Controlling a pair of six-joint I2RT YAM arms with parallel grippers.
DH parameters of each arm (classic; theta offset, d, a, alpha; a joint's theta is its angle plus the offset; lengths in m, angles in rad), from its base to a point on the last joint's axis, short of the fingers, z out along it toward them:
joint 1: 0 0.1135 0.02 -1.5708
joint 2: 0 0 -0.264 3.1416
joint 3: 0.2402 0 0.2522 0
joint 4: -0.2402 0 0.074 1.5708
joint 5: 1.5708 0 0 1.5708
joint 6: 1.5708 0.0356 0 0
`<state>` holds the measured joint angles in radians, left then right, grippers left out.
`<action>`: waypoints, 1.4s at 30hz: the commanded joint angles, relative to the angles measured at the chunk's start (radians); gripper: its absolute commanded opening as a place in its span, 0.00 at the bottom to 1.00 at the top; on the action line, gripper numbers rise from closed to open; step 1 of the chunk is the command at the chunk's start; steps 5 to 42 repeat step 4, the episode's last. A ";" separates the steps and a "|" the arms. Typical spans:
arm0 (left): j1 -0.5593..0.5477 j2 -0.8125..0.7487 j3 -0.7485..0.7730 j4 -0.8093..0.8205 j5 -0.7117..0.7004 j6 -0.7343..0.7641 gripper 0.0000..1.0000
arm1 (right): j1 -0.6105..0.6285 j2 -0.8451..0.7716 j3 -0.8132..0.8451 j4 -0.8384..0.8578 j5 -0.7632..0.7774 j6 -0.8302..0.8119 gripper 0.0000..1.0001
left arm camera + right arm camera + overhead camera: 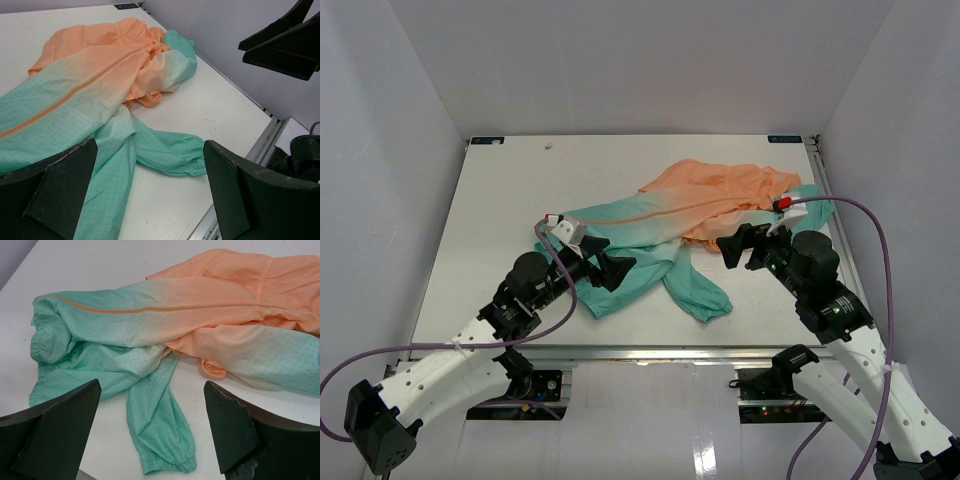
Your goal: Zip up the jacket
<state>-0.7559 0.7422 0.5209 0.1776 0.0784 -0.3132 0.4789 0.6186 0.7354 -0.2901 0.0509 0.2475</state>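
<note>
Jacket (665, 225) zipper line (150, 309) runs crosswise: teal end beside left fingers (60, 185), orange end nearer right fingers (55, 425); both spread wide, empty.

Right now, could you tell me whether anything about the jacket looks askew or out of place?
Yes: the jacket lies rumpled and skewed across the table, not flat. Its orange top is bunched up at the far right, and one teal sleeve sprawls toward the near edge.

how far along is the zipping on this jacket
Done: on the jacket, the zipper looks closed along its visible length; slider not discernible. In hand: nothing, left end effector and right end effector both open, empty. Left: perhaps only confirming its orange end.
</note>
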 commanded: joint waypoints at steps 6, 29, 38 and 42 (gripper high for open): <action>-0.005 -0.054 -0.008 0.072 0.012 0.019 0.98 | 0.002 -0.050 -0.007 0.036 0.012 -0.027 0.90; -0.005 -0.054 -0.008 0.072 0.012 0.019 0.98 | 0.002 -0.050 -0.007 0.036 0.012 -0.027 0.90; -0.005 -0.054 -0.008 0.072 0.012 0.019 0.98 | 0.002 -0.050 -0.007 0.036 0.012 -0.027 0.90; -0.005 -0.054 -0.008 0.072 0.012 0.019 0.98 | 0.002 -0.050 -0.007 0.036 0.012 -0.027 0.90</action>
